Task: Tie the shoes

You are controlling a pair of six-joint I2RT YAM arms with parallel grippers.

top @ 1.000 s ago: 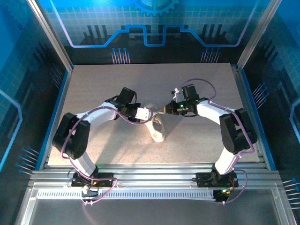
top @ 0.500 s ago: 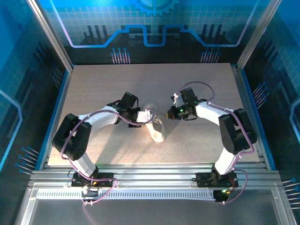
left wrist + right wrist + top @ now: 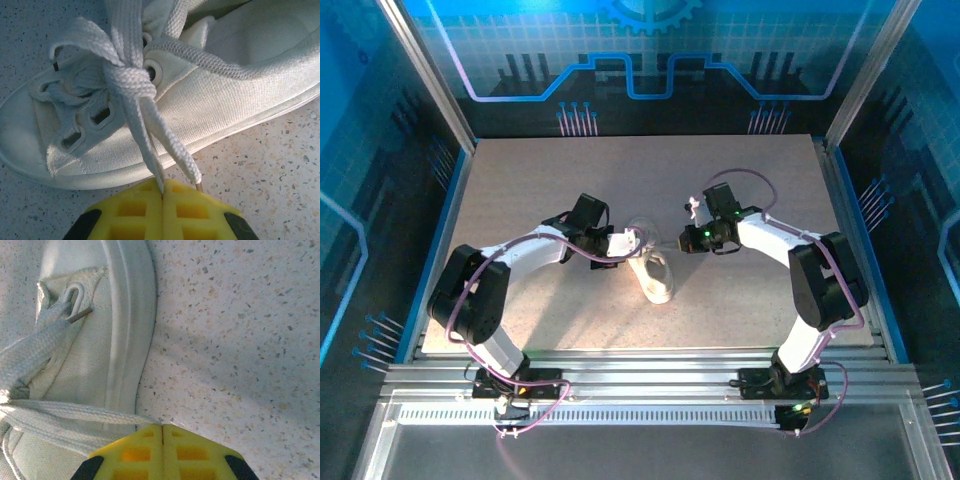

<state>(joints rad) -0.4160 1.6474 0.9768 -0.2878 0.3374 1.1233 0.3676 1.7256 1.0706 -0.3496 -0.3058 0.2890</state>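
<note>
White sneaker (image 3: 657,278) sits approx. mid-table (image 3: 540,180), a bit toward the near edge, lying between the two arms. In the top view the left gripper (image 3: 626,243) is just left of the shoe's far end and the right gripper (image 3: 682,240) just right of it, both low over the tabletop. Left wrist cam: jaws fully closed, yellow pads (image 3: 135,210) pressed flat together w/ one strand of the laces (image 3: 150,135) pinched in the seam. The strand runs straight up from the pads to a knot (image 3: 131,80) sitting over the top eyelets. The shoe lies across that view, toe cap at left, opening at upper right. Right wrist cam: jaws also closed tight, pads meeting w/ no gap, and one flat lace strand comes in from the left, crosses the pale sole rim (image 3: 127,315) & ends in the seam between the pads. So both tools have hold of lace, neither touches the shoe body. A loose lace tip rests on the canvas at upper left of that view.
</note>
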